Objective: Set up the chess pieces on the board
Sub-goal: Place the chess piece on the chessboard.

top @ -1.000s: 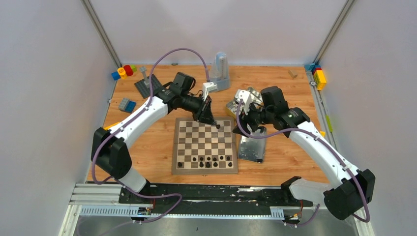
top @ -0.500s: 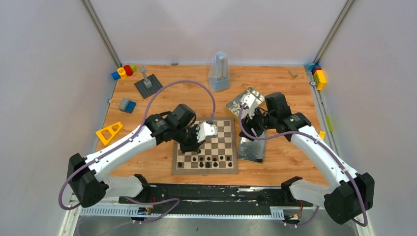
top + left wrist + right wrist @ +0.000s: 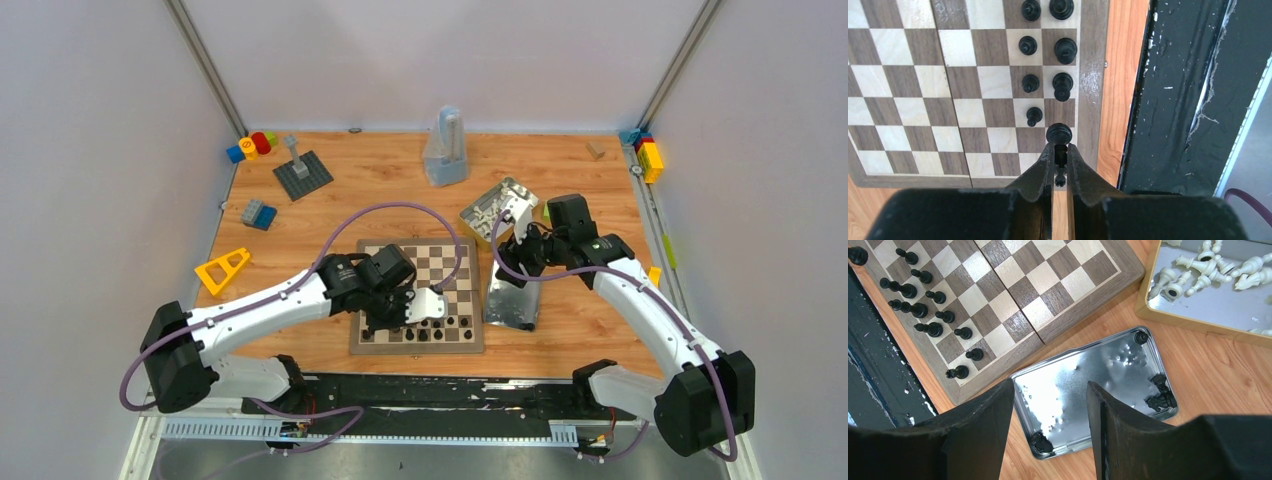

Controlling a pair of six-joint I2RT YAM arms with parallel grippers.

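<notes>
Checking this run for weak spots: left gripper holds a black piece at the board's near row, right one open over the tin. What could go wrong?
1. The black piece in the left gripper is close beside a pawn; setting it down could topple neighbours.
2. It is near the board's border and may land off its square.
3. The right gripper is open over the tin, whose pieces lie in corners, awkward to pinch.

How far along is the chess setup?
Done: two part-filled rows of black pieces along the board's near edge. In hand: the left tool holds another black piece over the end row. Left: a few black pieces in the silver tin, all white pieces in the other tin.
</notes>
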